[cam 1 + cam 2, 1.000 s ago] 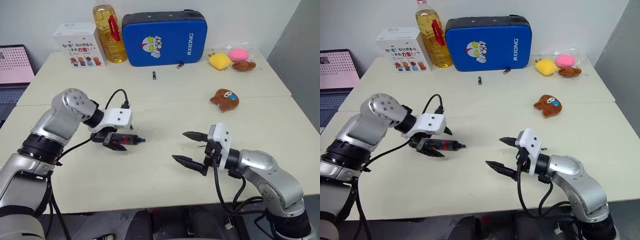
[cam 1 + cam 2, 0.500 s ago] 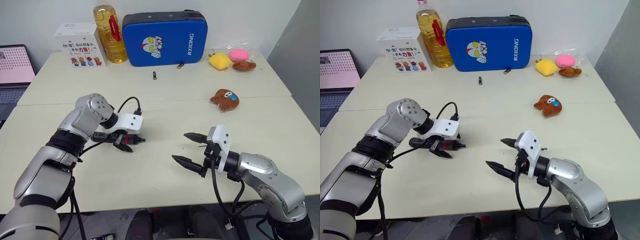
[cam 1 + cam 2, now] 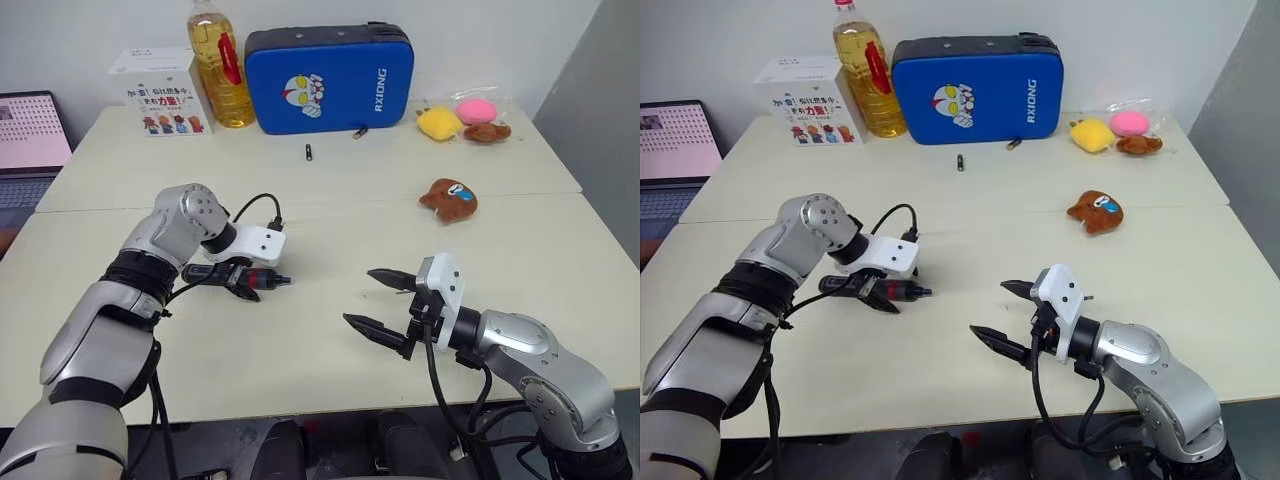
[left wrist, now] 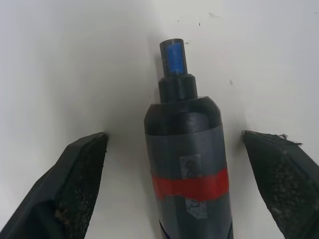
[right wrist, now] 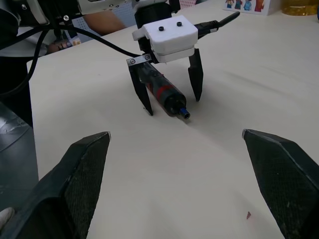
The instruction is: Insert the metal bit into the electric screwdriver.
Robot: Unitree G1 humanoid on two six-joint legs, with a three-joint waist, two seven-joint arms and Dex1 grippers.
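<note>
Pale bench [image 3: 330,215] carries our work: the electric screwdriver [image 3: 890,290] lies flat between our left gripper [image 5: 169,82]'s spread fingers [image 4: 75,184], not yet clamped. Our right gripper [image 3: 385,303] hangs open and empty. We judge the tool rigid, light, smooth, prone to roll; best pinched at its red band. The metal bit we cannot pick out.

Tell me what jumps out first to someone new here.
The left gripper, fingers spread astride the electric screwdriver lying on the near half of the table. Then the big blue zip case standing at the back edge, and the right gripper open and empty.
</note>
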